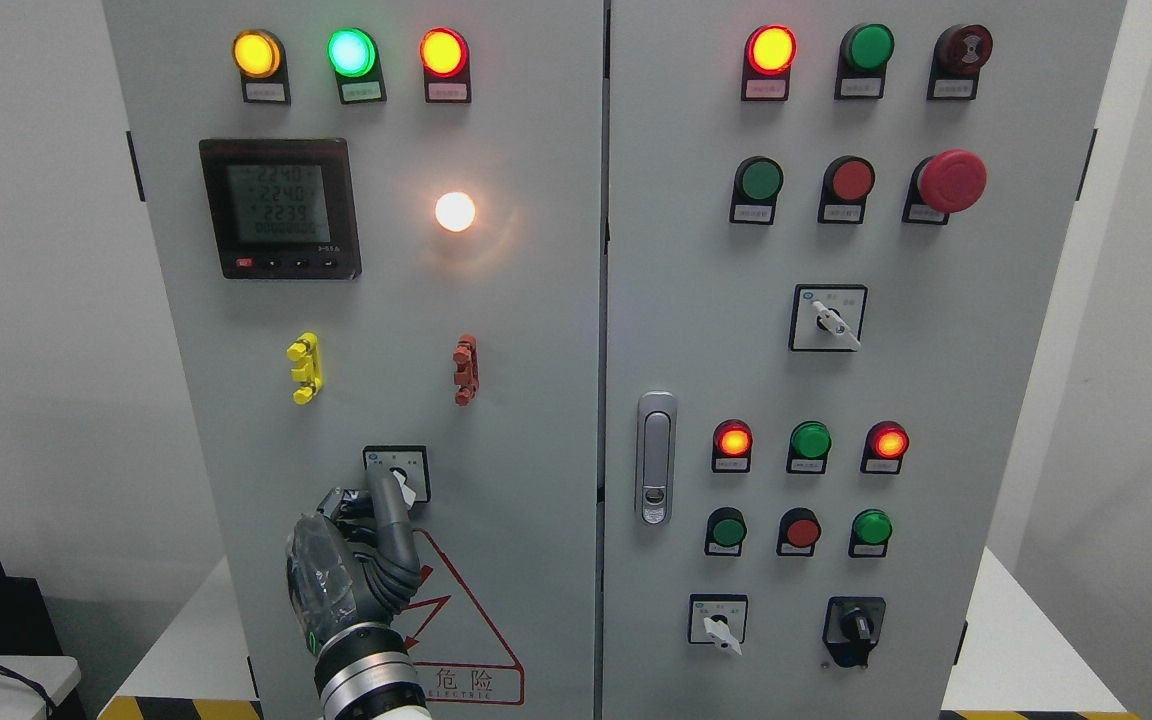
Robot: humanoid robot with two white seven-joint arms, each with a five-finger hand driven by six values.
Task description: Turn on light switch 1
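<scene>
Grey cabinet filling the view, two doors split by a vertical seam. On the left door: meter with lit digits at upper left; just right of it a glowing white lamp. Along the top, three lit pilot lights: yellow light, green light, red light. Lower down, a yellow clip and a red clip, well apart. Near the bottom, a red warning triangle, partly hidden behind the arm.

On the right door: latch by the seam, rows of red and green buttons, a red mushroom stop at upper right, and three further rotary selectors.

Left hand rising from the bottom edge, left of the middle, dark and wrapped in clear film. Index finger extended upward, its tip touching the switch, a small square rotary selector low on the left door, below the clips and above the triangle. Remaining fingers curled in, gripping nothing. White switch lever just right of the fingertip, partly covered; exact angle unclear.
</scene>
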